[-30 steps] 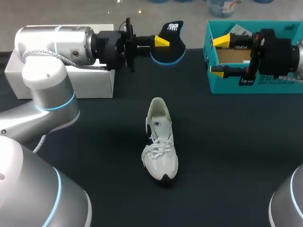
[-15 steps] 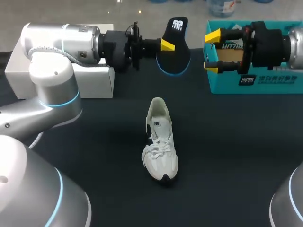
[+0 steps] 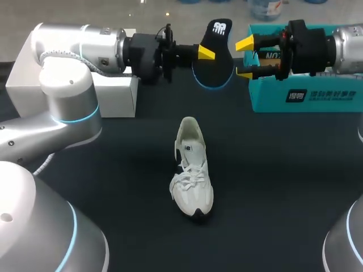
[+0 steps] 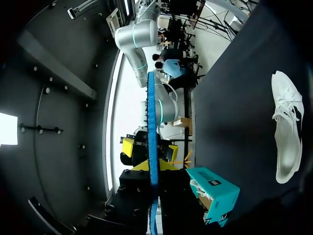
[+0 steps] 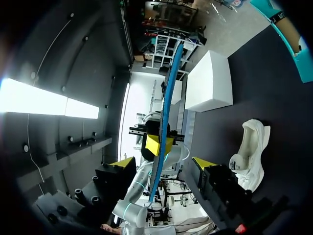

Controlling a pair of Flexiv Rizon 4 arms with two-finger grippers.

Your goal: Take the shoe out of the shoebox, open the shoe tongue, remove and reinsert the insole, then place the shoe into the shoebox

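Left gripper [image 3: 205, 54] clamped on black insole [image 3: 215, 63], holding it upright, edge toward right gripper [image 3: 244, 57], likely for handover; latter's 2 fingers [image 3: 245, 43] spread apart, not yet touching.

The pale cloth-and-mesh running shoe [image 3: 191, 170] with cord laces looks soft and matt on the dark matt table covering [image 3: 283, 181]. Beyond the shoe, the black foam insole with a blue rim [image 3: 218, 68] looks smooth. The teal cardboard shoebox [image 3: 306, 99] and white cardboard box [image 3: 113, 97] are matt, and the silver arm casing [image 3: 62, 107] is glossy.
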